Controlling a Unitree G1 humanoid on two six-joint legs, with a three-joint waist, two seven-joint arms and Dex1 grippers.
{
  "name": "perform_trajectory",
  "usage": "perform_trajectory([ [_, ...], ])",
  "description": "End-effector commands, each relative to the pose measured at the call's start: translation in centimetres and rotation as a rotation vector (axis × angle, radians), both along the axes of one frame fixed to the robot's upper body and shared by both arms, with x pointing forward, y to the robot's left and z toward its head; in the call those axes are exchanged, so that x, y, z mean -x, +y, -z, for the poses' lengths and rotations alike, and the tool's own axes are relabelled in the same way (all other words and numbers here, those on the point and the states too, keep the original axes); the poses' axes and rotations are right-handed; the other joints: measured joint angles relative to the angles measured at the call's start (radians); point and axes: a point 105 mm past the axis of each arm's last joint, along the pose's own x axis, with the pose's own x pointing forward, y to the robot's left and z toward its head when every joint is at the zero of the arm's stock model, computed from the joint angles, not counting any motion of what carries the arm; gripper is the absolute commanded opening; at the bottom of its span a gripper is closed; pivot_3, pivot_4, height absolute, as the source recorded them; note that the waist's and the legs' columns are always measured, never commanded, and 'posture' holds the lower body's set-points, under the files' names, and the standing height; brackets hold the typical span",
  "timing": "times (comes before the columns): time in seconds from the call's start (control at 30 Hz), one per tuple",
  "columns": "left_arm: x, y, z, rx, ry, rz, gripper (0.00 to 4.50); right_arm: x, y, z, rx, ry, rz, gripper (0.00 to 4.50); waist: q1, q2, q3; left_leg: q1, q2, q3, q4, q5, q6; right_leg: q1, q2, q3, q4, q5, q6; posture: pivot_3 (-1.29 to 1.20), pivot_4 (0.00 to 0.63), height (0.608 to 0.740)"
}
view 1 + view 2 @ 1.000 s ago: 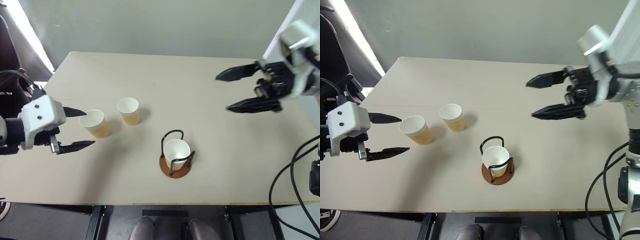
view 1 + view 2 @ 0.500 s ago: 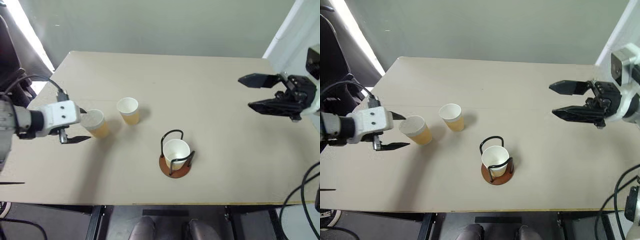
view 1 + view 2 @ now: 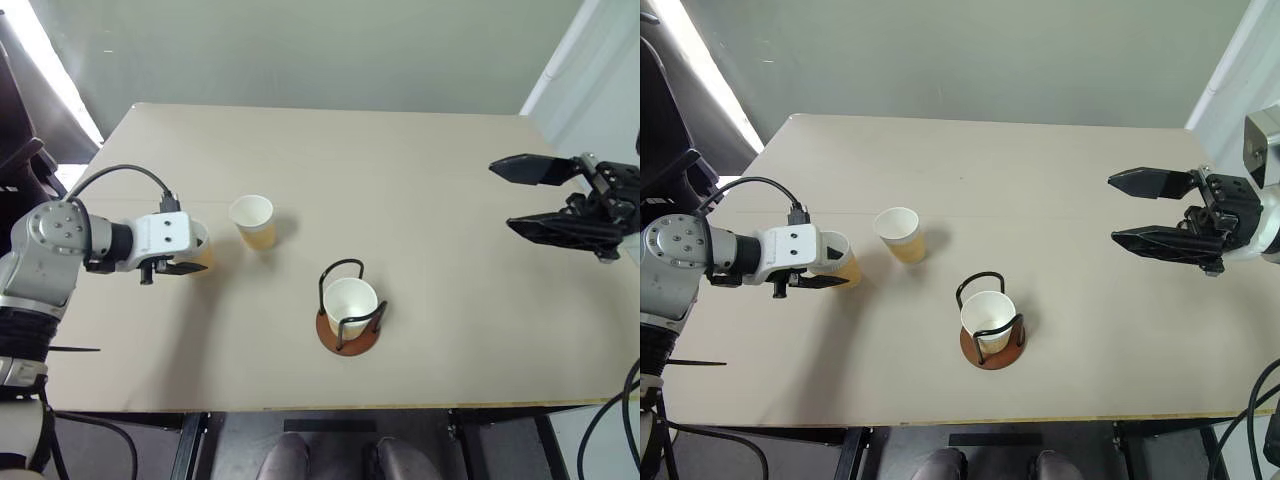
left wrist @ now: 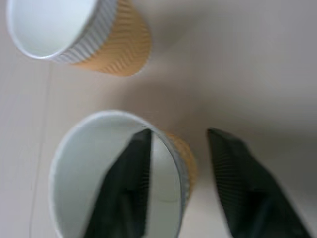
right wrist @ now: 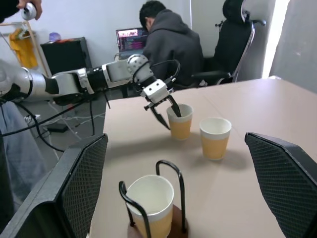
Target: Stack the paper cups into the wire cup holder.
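Over at my left side of the tan table (image 3: 420,180), my left gripper (image 4: 173,173) straddles the wall of the nearest paper cup (image 4: 119,168), one finger inside the rim, one outside, closing on it; I should squeeze lightly so the wall does not buckle, lift straight, then carry it over the wire cup holder (image 3: 347,305), which already holds one cup; a third cup (image 3: 252,220) stands just beside; my right gripper (image 3: 560,200) hangs spread wide; a person sits at a laptop behind.
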Motion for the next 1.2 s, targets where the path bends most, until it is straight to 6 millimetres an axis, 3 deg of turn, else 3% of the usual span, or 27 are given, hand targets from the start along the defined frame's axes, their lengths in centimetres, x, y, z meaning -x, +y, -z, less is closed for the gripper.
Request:
perform_trajectory([
  [0.03,0.2,0.1,-1.2,-0.004,-0.026,0.011,0.3,0.9,0.0,-1.1,0.01,-0.068,-0.003,4.5,0.0,0.0,0.0,0.0,0.0,0.0,0.0,0.0,0.0,0.0,0.0,0.0,0.0,0.0,0.0,0.0,0.15,0.74],
  [0.07,0.1,0.1,-1.3,-0.001,-0.028,0.011,0.03,0.9,0.1,-1.1,0.008,-0.068,-0.004,4.5,0.0,0.0,0.0,0.0,0.0,0.0,0.0,0.0,0.0,0.0,0.0,0.0,0.0,0.0,0.0,0.0,0.15,0.74],
  [0.27,1.1,-1.5,-3.3,0.064,-0.025,0.088,0.03,1.4,0.4,-0.5,0.048,-0.062,-0.033,4.5,-0.001,0.0,0.0,0.0,0.0,0.0,0.002,0.0,0.001,0.0,0.0,0.0,0.0,0.0,0.001,0.0,0.15,0.74],
  [0.47,4.4,-8.5,-10.1,0.297,-0.051,0.426,0.03,2.7,0.8,1.7,0.231,-0.047,-0.076,4.5,0.013,-0.001,0.0,-0.006,-0.001,-0.001,0.007,0.0,0.001,0.0,0.0,-0.002,0.0,0.001,0.002,0.0,0.15,0.74],
  [0.67,7.6,-13.9,-13.8,0.357,-0.038,0.76,0.03,3.4,0.7,2.1,0.323,-0.072,-0.075,4.5,0.012,0.0,-0.001,-0.002,-0.003,0.002,0.01,-0.002,0.004,0.004,0.0,-0.001,0.0,0.001,0.004,0.0,0.15,0.74],
  [0.73,8.1,-15.4,-13.6,0.333,-0.003,0.847,0.03,3.6,0.7,2.2,0.342,-0.071,-0.071,4.5,0.013,0.0,-0.001,-0.002,-0.003,0.002,0.011,-0.002,0.004,0.005,0.0,-0.001,0.0,0.002,0.004,0.0,0.15,0.74],
  [1.2,7.3,-19.5,-9.6,0.166,0.13,1.018,0.03,4.0,0.7,2.3,0.347,-0.079,-0.026,4.5,0.012,0.0,-0.001,0.0,-0.004,0.004,0.012,-0.004,0.008,0.008,-0.002,0.003,-0.002,0.001,0.01,0.0,0.15,0.74],
])
